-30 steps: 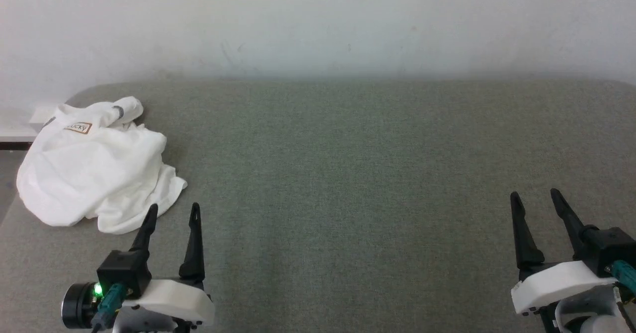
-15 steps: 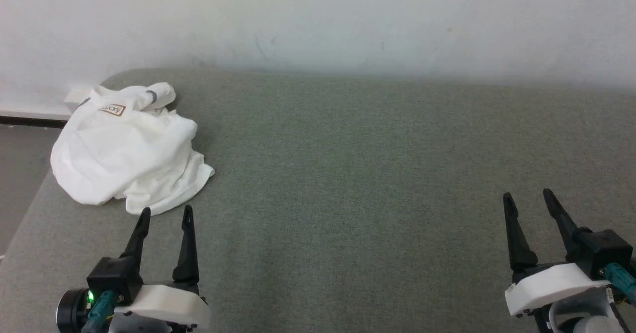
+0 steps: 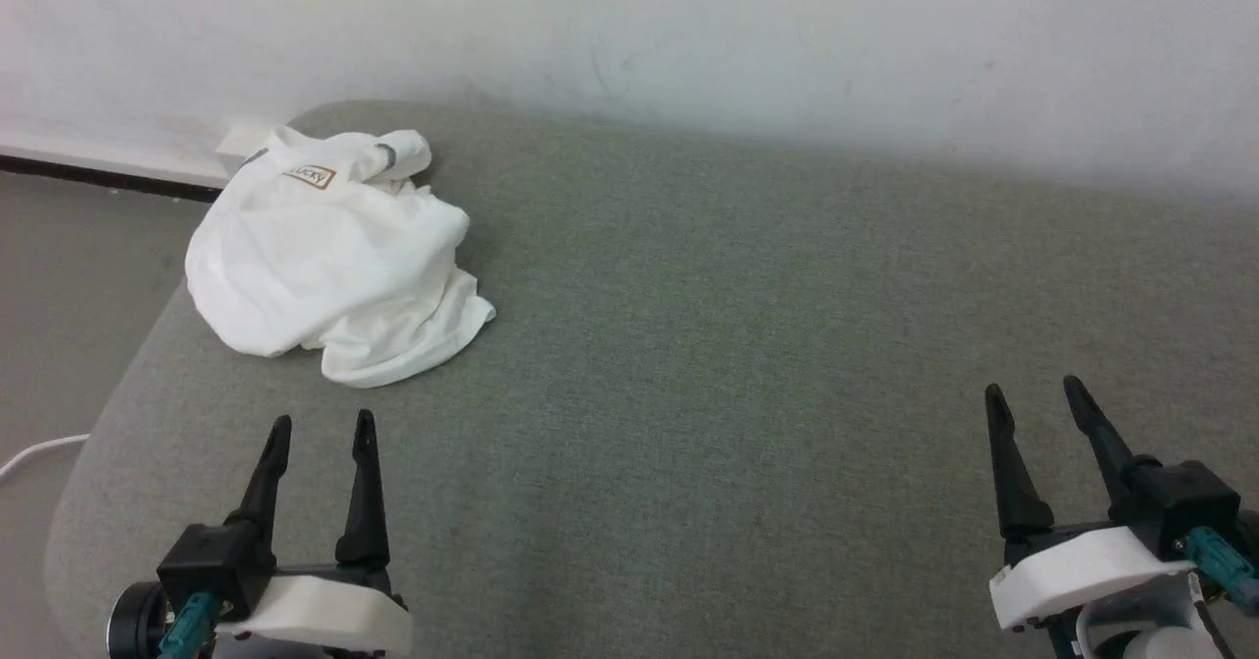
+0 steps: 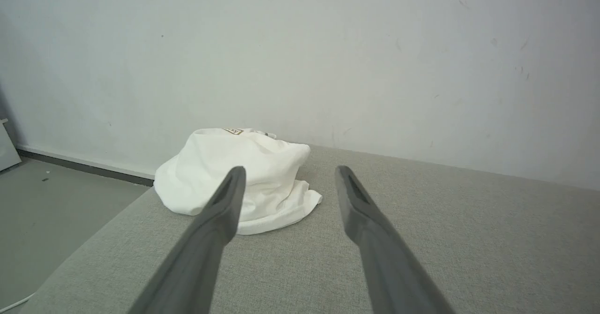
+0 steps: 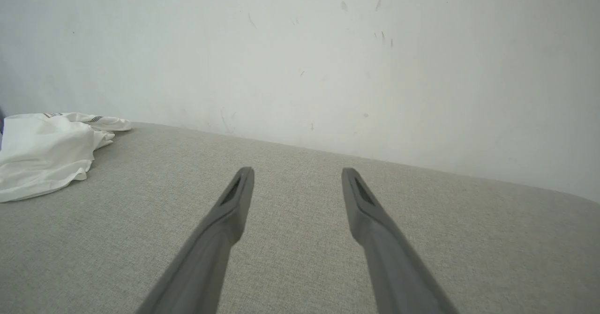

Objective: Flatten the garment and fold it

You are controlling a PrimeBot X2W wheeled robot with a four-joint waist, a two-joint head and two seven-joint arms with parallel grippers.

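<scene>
1. Nothing of the task is done. The shirt [image 3: 334, 266] lies in a crumpled heap at the far left corner of the surface [image 3: 748, 344], close to the wall [image 3: 689, 29], with no part spread flat.
2. My left pincer [image 3: 323, 419] stands wide and empty, on the near side of the heap and apart from it.
3. My right pincer [image 3: 1033, 387] is also wide and empty. It hangs over bare surface on the right, well apart from the shirt.
4. As I judge it, everything is left to do: reach the heap, bring it toward the middle, open out body and sleeves, smooth them, then fold.
5. The head view gives me the whole layout, with both pincers and the heap at the rounded corner. It also shows the patch [image 3: 309, 176] face up on the far side, and the floor [image 3: 69, 275] with a white cable [image 3: 34, 450] to the left.
6. The left wrist view looks low along my fingers. It shows how high the heap mounds, and a loose edge lying flat on the surface on the side nearer me. The patch here is a thin sliver on top.
7. The right wrist view has the shirt at its far left edge. It shows the dark stitching [image 5: 95, 118] on a strip reaching toward the wall, with open surface ahead of my fingers.
</scene>
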